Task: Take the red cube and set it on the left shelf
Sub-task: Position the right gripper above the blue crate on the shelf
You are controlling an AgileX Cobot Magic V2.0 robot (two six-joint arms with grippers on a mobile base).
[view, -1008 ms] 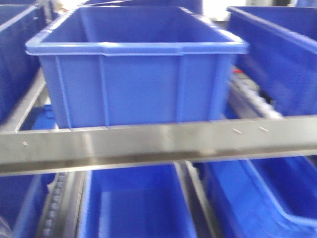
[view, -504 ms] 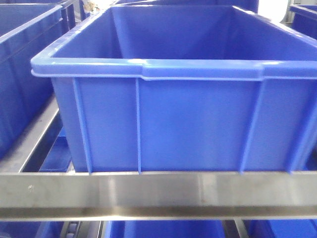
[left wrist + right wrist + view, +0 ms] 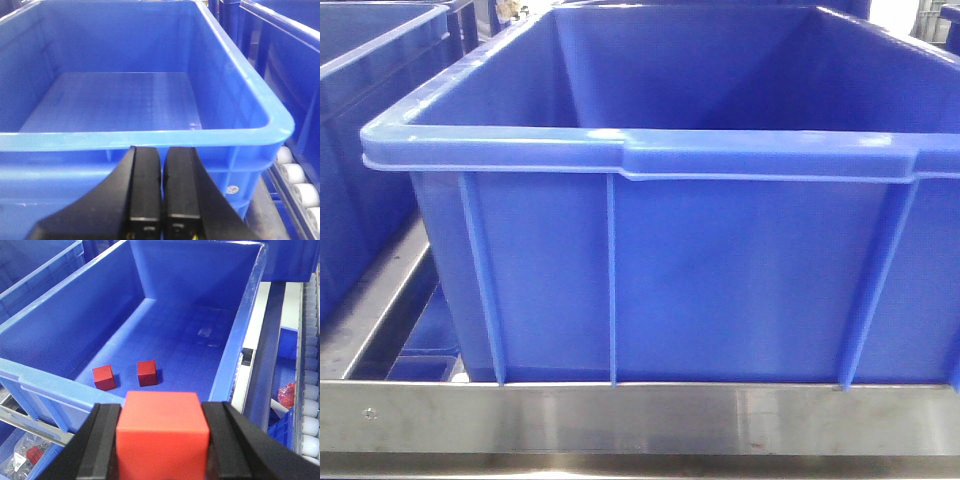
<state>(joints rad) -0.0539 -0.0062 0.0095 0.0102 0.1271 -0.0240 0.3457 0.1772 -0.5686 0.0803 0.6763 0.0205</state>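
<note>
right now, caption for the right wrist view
Right gripper grips a red cube near a blue bin holding two others

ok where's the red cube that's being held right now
Right wrist view, bottom centre: the red cube is clamped in the right claw, at the near edge of a blue bin holding two other red cubes.
</note>
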